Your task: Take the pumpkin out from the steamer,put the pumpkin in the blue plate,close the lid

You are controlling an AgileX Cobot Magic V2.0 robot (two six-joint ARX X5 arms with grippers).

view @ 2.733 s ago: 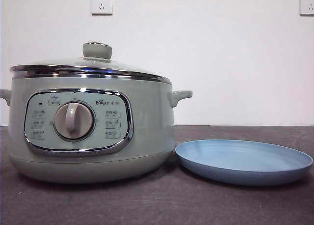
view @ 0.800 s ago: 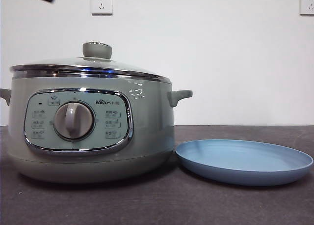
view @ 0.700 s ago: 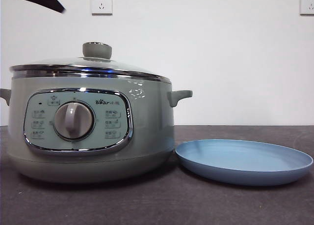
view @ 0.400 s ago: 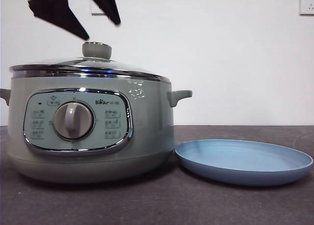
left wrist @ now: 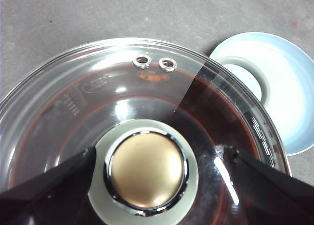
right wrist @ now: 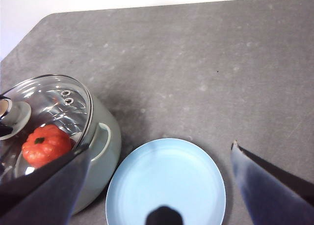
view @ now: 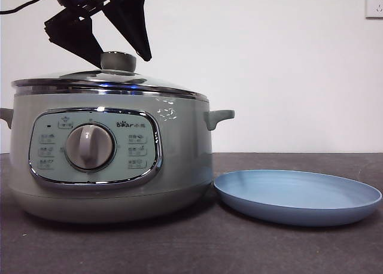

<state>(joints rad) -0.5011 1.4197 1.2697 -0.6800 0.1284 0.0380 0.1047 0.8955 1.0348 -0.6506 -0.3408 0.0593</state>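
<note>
Front view: the steamer point(view: 111, 160) is seen standing on the dark table point(view: 191, 250), with its control dial facing the camera. The lid point(view: 111, 81) is seated on the chrome rim, closed. The blue plate point(view: 297, 196) is set on the table just beside the steamer, at the side where one of its side handles sticks out. A black gripper is lowered from above onto the lid's knob point(view: 118, 61), one jaw on each side of it, the tips level with the knob's top.

By the left wrist view this is shown to be the left gripper point(left wrist: 159, 156): its jaws are spread wide, with the knob point(left wrist: 147, 170) centred between them, and a gap is left on both sides, so nothing is pinched. Two small vent holes point(left wrist: 155, 63) are seen in the glass, and part of the plate point(left wrist: 274, 87) is seen beyond the steamer's handle point(left wrist: 250, 77).

In the right wrist view the right gripper point(right wrist: 159, 151) is held high over the table, above the plate point(right wrist: 166, 183), its jaws spread apart and empty. The pumpkin point(right wrist: 46, 145) is seen through the glass lid point(right wrist: 54, 112), lying inside the steamer point(right wrist: 98, 161). Its orange ribs and dark green stem are plainly made out. The plate is empty.
</note>
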